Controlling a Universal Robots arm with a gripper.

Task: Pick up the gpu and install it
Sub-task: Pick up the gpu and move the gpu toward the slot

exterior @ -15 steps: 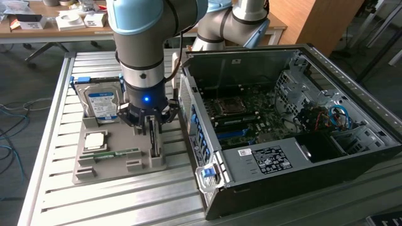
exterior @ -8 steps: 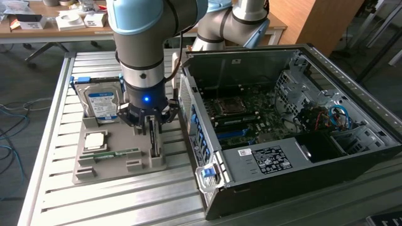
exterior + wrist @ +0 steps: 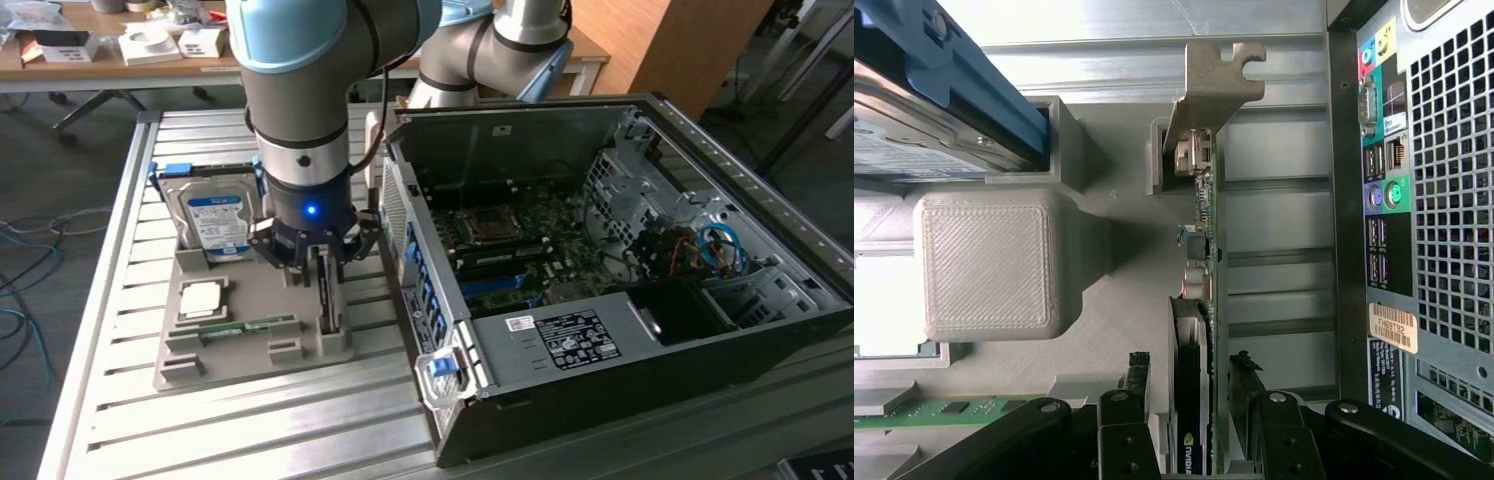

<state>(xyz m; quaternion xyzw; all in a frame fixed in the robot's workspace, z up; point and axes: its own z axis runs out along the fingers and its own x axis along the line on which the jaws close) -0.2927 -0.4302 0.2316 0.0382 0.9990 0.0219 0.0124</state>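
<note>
The end effector (image 3: 320,262) (image 3: 1192,372) stands partly open, its fingers (image 3: 1138,385) straddling the gpu (image 3: 326,298) (image 3: 1200,250), seemingly without pressing it. The card stands on edge in its slot of the grey holder (image 3: 200,368) (image 3: 1104,300), which also carries the hard drive (image 3: 214,215) (image 3: 914,130) and memory stick (image 3: 254,327). Beside it on the worktop (image 3: 267,425) lies the open computer case (image 3: 667,335) (image 3: 1434,200).

Soft even light, faint shadows
</note>
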